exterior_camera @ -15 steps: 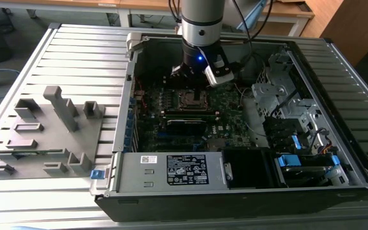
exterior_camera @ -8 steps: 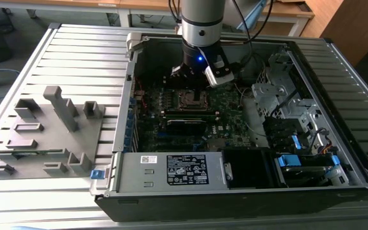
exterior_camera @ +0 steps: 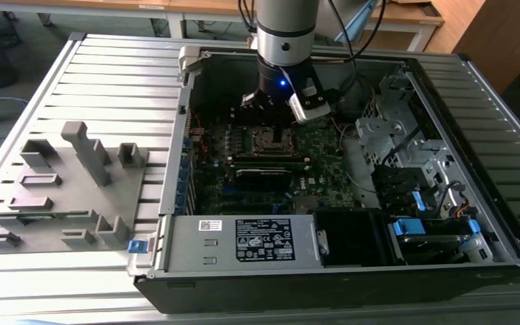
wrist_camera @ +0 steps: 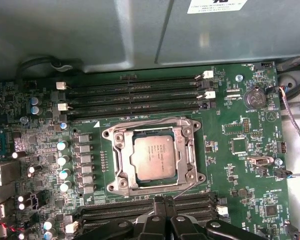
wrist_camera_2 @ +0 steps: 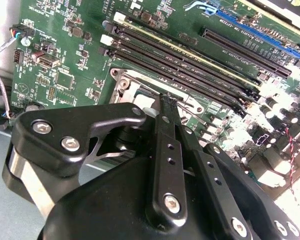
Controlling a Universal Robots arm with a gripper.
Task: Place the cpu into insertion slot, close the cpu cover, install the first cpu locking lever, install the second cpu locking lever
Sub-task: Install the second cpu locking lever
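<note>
Inside 1 insertion slot (wrist_camera: 155, 159): 1 cpu (wrist_camera: 155, 158), cover (wrist_camera: 121, 159) down.

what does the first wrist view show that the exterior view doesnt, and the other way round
First wrist view alone: the cpu lies flat in the insertion slot, with the cpu cover closed around it as a silver frame. The memory slots run alongside the socket.

Exterior view alone: the whole open computer case on a slatted table, a grey fixture block at the exterior view's left, and the arm reaching down into the case.

Both: the green motherboard and the tool above the socket.
</note>
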